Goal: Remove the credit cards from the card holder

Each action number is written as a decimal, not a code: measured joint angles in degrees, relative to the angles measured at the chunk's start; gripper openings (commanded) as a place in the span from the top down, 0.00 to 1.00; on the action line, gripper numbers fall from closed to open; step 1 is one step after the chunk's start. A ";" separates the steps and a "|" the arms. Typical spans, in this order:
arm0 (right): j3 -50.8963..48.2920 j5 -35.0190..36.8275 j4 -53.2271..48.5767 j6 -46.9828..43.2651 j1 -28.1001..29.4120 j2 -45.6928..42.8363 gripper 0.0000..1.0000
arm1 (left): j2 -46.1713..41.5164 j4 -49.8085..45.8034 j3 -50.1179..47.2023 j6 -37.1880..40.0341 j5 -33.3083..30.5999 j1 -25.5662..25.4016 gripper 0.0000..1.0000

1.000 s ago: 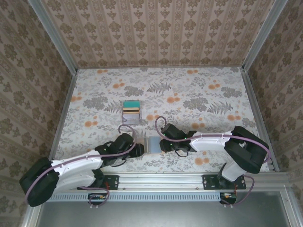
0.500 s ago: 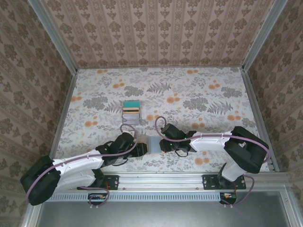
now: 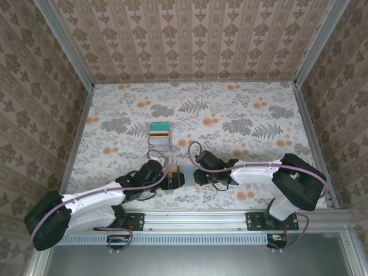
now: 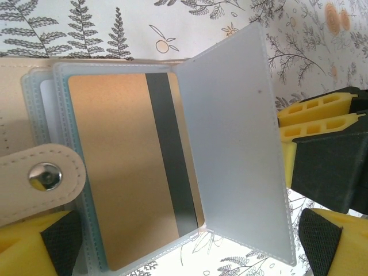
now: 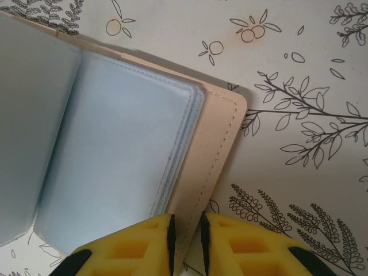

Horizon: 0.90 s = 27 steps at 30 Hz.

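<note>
Since 1 second ago, the left claw point(image 3: 176, 179) has slid right along the near edge of the counter point(image 3: 247, 109), closing in on the card holder point(image 3: 187, 171), and its jaws have spread much wider. From above, less of the holder's grey-blue inside shows between the 2 claws.

In the left wrist view the left claw point(image 4: 184, 244) stands wide open, with 1 yellow pad at each bottom corner. The open card holder point(image 4: 14, 98) lies between them. A gold card point(image 4: 115, 161) with a black stripe sits in a clear pocket on the holder's left panel. The snap tab point(image 4: 34, 178) lies over the pocket's left edge. 1 clear sleeve point(image 4: 236, 132) stands lifted up from the fold. Just right of it are the right claw's yellow fingers point(image 4: 316, 109).

The right claw point(image 3: 196, 175) meets the holder from the right. In its own view, the right claw point(image 5: 187, 238) is nearly closed, pinching the tan cover edge of the card holder point(image 5: 213, 132) beside the stacked clear pockets.

A stack of credit cards point(image 3: 160, 133), teal, yellow and pale grey, lies on the counter farther back, well apart from both claws.
</note>
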 measured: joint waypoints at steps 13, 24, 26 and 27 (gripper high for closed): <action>0.00 0.00 0.04 0.00 0.00 0.00 0.77 | -4.02 -7.39 2.80 1.01 -1.81 0.00 0.00; 0.00 0.00 0.04 0.00 0.00 0.00 0.76 | 0.13 -4.04 3.48 1.75 -0.07 -0.11 0.04; 0.00 0.00 0.04 0.00 0.00 0.00 0.76 | 2.78 -2.45 3.80 1.77 0.55 -0.55 0.05; 0.00 0.00 0.04 0.00 0.00 0.00 0.76 | 3.37 -2.56 4.09 1.77 0.44 -0.76 0.05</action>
